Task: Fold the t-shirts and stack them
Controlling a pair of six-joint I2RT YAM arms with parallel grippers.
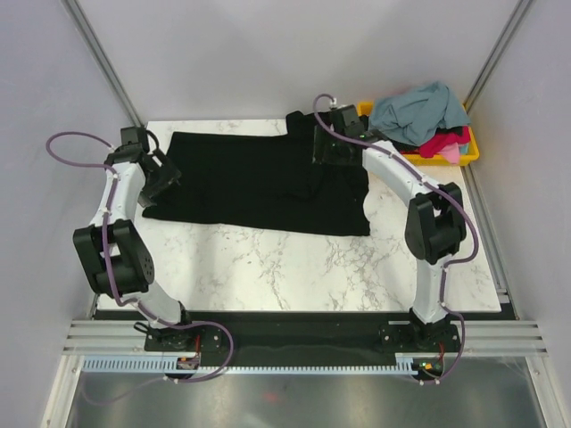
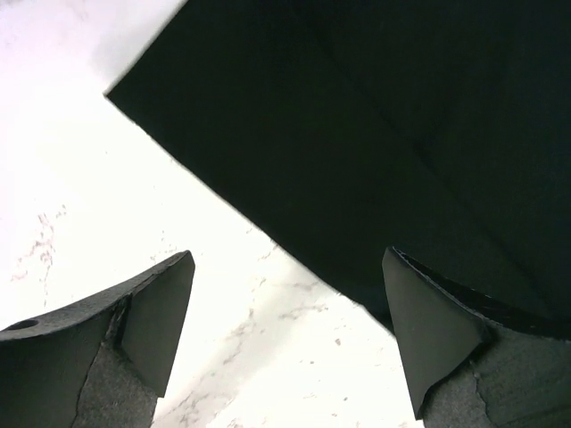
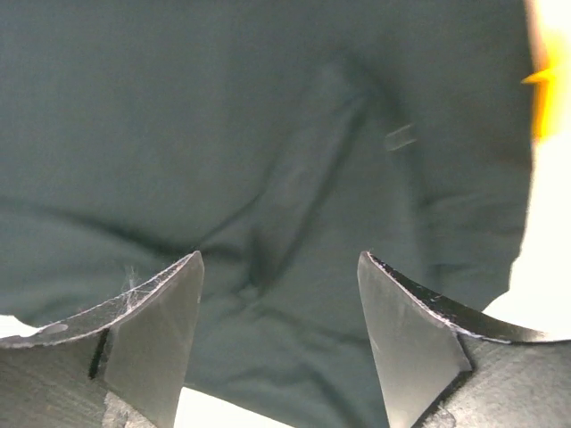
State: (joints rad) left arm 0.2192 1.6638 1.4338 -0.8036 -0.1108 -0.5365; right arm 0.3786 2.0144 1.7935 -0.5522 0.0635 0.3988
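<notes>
Left pincer (image 2: pixel 287 267) released, at left edge of black shirt (image 1: pixel 259 183) | right pincer (image 3: pixel 278 263) released, above its far right end | long axis runs left-right across desk (image 1: pixel 294 267).

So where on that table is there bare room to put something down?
The widest bare marble lies between the black t-shirt and the arm bases. A thin strip runs behind the shirt. Far right is crowded: yellow bin heaped with shirts, plus the right gripper.

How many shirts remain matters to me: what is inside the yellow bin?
A grey-blue shirt is heaped on top, with a magenta-red shirt and a pink one showing under it. Anything lower in the bin is covered.
</notes>
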